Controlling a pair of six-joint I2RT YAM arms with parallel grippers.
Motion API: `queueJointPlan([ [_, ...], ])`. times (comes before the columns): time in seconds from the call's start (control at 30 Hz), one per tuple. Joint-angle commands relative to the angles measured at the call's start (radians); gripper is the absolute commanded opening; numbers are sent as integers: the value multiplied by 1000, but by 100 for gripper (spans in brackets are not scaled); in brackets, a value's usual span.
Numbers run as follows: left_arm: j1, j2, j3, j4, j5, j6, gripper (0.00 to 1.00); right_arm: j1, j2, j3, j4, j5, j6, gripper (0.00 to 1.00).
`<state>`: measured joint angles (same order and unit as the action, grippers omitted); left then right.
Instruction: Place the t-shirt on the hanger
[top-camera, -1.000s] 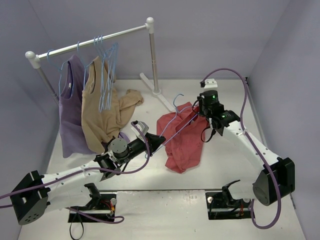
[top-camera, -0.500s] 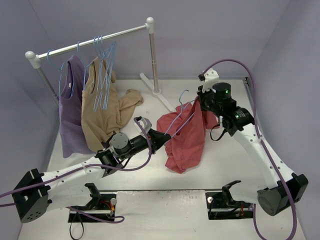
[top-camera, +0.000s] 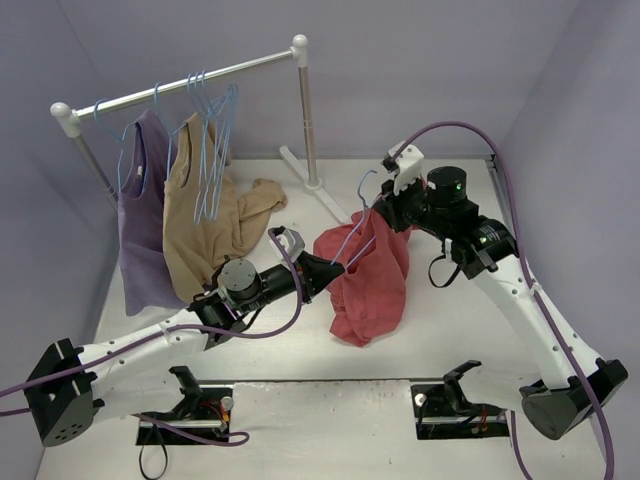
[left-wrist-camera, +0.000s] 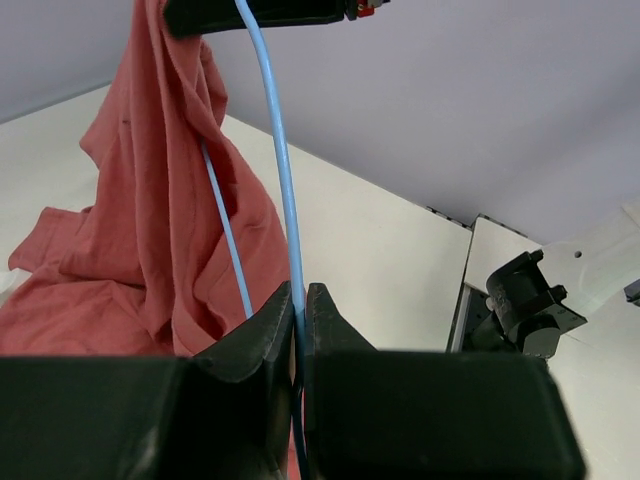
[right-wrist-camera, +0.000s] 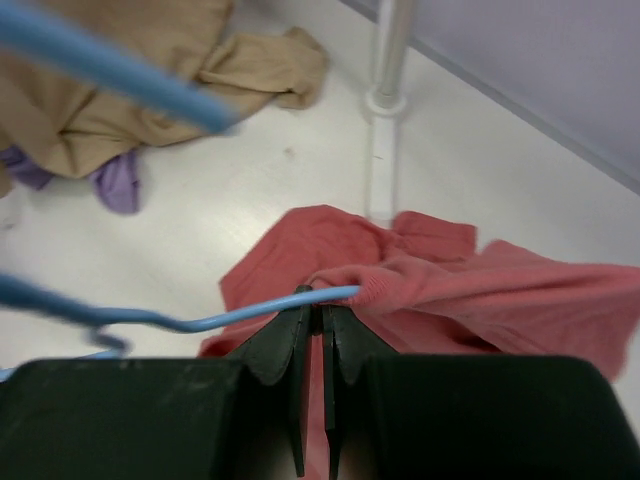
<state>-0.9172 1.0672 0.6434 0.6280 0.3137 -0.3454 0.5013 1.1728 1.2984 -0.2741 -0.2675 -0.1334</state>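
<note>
The left gripper (left-wrist-camera: 299, 303) keeps its jaws clamped on the hanger (left-wrist-camera: 283, 190) wire, held well above the table. The shirt (top-camera: 368, 285) drapes along that wire, its lower part bunched on the surface (top-camera: 450, 330). The right gripper (right-wrist-camera: 322, 318) has just pinched its jaws together on a shirt edge and lifted it up and to the left. I'd say it is drawing the cloth over the hanger.

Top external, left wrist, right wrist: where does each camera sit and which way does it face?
Top external: above and behind the robot, looking down on the table; left arm and right arm show.
Left wrist: looking along the left gripper, shut on the hanger.
Right wrist: looking down past the right gripper, shut on the t-shirt collar.
Both wrist views share the t-shirt and hanger.
</note>
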Motion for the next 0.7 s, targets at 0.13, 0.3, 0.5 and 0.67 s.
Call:
queueJointPlan([
  [0.13, -7, -13, 15, 172, 79, 8, 0, 123, 23, 64, 62, -179, 1, 0],
  [0.3, -5, -6, 26, 200, 109, 15, 0, 123, 7, 90, 61, -115, 2, 0],
  [0.5, 12, -3, 41, 204, 130, 21, 0, 125, -29, 108, 62, -12, 4, 0],
  [0.67, 23, 68, -47, 427, 136, -37, 0, 126, -46, 88, 64, -34, 27, 0],
])
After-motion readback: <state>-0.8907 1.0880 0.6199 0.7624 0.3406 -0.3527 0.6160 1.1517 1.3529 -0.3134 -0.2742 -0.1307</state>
